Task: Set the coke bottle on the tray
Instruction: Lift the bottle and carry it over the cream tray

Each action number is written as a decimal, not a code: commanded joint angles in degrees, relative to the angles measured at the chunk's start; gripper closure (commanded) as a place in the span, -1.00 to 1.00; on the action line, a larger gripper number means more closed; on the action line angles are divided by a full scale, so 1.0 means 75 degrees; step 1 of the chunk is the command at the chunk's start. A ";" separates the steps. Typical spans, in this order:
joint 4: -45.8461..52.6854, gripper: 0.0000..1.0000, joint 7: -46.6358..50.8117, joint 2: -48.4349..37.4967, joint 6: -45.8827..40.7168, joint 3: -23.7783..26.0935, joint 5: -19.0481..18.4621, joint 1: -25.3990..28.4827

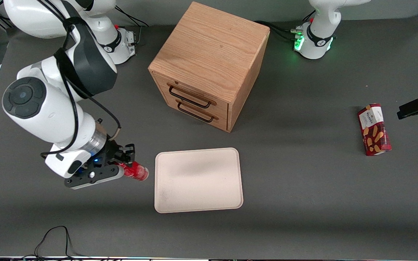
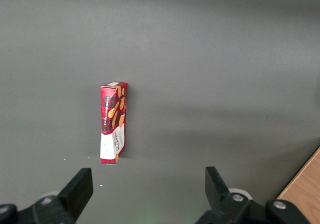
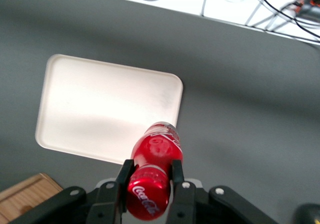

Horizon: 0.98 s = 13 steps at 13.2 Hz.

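Plastic coke bottle (image 3: 152,176), light, smooth, slip-prone; claw (image 3: 149,176) clamps its body, lower left of front view, beside tray (image 1: 198,179)

Dark grey table (image 1: 303,188) carries wooden drawer cabinet (image 1: 209,65) at 12 o'clock, cream tray (image 1: 198,179) ctr, red biscuit box (image 1: 374,129) at 3 o'clock; gripper (image 1: 123,165) w/ coke bottle (image 1: 136,171) at 9.

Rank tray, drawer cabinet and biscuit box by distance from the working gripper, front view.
The gripper is shut on the coke bottle, beside the tray, toward the working arm's end.
1. Tray: right beside the bottle, nearest.
2. Drawer cabinet: mid-table, farther from the front camera than the tray.
3. Biscuit box: toward the parked arm's end, farthest.
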 commanded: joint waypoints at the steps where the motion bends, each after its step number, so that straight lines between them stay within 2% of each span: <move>1: 0.0039 0.91 0.0231 0.0307 0.0603 0.0124 -0.0142 0.0019; 5: -0.0031 0.90 0.0161 0.0952 0.1341 0.0124 -0.0200 0.0148; 9: -0.0195 0.87 0.0138 0.1503 0.1717 0.0135 -0.0646 0.0149; 13: -0.0219 0.83 0.0137 0.1948 0.1998 0.0112 -0.0681 0.0125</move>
